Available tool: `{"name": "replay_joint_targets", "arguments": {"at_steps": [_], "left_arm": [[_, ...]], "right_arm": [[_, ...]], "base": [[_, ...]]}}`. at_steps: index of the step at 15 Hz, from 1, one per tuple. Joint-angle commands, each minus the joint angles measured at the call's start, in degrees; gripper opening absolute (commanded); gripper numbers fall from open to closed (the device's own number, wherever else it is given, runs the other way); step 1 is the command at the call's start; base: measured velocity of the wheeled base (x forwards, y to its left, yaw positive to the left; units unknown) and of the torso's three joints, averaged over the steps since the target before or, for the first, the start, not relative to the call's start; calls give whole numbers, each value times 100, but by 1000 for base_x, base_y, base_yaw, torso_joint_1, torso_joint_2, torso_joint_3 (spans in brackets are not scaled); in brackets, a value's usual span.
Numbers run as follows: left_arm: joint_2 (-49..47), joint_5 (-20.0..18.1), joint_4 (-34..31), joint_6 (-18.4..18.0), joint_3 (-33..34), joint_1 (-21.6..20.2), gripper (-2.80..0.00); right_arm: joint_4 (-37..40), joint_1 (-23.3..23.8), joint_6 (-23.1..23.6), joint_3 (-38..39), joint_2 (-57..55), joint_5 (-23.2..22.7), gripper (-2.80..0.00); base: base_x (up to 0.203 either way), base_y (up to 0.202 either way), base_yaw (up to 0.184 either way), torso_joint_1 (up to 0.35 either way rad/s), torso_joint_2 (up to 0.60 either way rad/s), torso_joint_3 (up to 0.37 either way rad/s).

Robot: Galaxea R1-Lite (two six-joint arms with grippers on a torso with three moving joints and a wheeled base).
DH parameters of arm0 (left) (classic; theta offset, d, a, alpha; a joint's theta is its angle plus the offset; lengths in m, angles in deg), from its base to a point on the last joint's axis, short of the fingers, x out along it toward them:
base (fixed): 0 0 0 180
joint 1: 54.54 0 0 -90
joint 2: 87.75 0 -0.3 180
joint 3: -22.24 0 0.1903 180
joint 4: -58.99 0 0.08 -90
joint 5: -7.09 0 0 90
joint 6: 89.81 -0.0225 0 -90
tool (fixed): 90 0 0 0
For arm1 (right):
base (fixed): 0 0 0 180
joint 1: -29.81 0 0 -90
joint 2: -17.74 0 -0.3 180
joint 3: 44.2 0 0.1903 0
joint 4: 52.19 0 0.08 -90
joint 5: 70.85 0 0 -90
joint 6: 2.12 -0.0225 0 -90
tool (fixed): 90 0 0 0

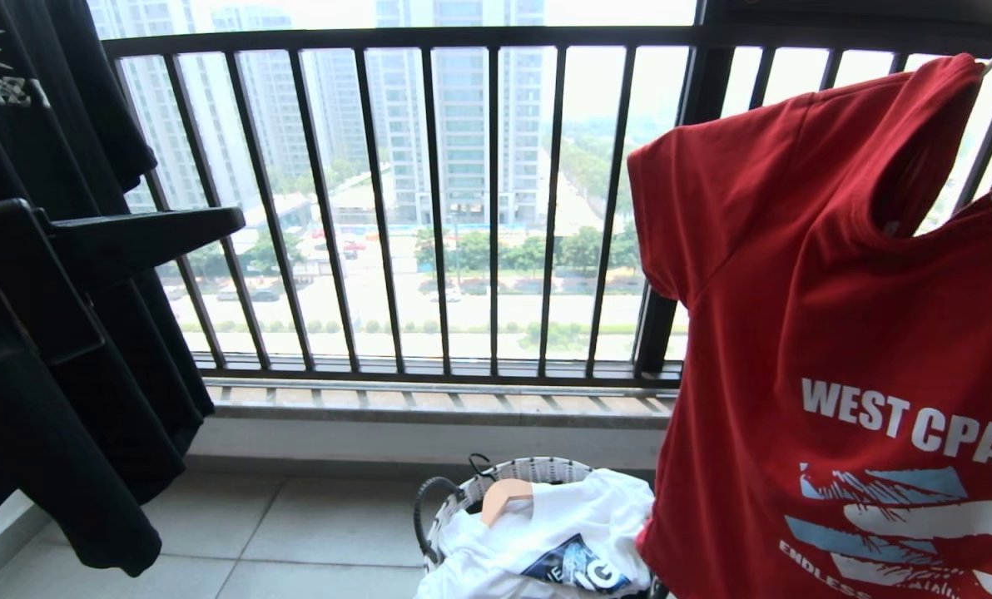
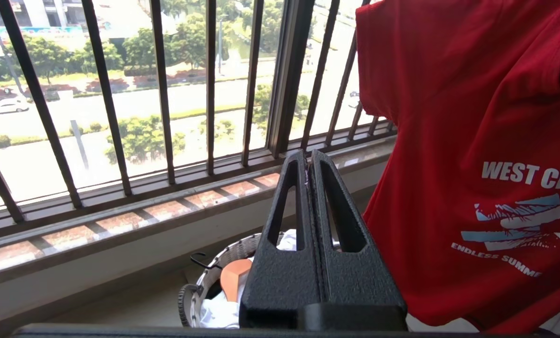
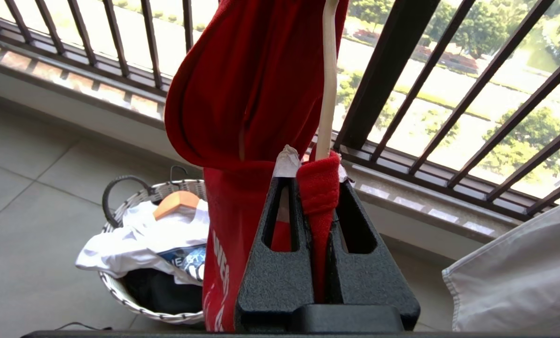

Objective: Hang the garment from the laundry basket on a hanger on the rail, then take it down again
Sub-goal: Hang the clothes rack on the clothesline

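**Me:** Garment point(image 1: 837, 333) first. The red shirt hangs in the air on my right side, on the thin white hanger point(image 3: 329, 80). My right gripper point(image 3: 318, 162) is pinching a fold of the red cloth at the neck, and the hanger's stick comes up right by its fingers.

**Helper:** And the left one?

**Me:** My left gripper point(image 2: 308, 162) is pressed together and holds nothing. The shirt is off to its side, near but not touching.

**Helper:** Which way does the shirt run?

**Me:** It hangs long, straight down from the right gripper, with the chest print facing me. The laundry basket point(image 1: 454, 507) sits on the floor just beside its bottom part.

**Helper:** Can you see the rail?

**Me:** No. I only see the black railing point(image 1: 429, 208). I think the right arm does the next move, since it has the shirt.
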Motion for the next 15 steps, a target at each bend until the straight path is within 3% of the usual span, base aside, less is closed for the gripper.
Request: {"name": "replay_joint_targets", "arguments": {"at_steps": [1, 6, 15], "left_arm": [[17, -5, 18, 9, 12, 6, -280], [52, -14, 18, 1, 21, 3, -280], [26, -40, 11, 1, 56, 6, -280]], "right_arm": [[15, 2, 4, 186, 214, 2, -280], [15, 32, -4, 478, 420, -2, -280], [-29, 32, -5, 932, 834, -16, -280]], "base": [[0, 0, 0, 0, 0, 0], [0, 0, 0, 30, -153, -211], [0, 0, 0, 127, -493, -329]]}}
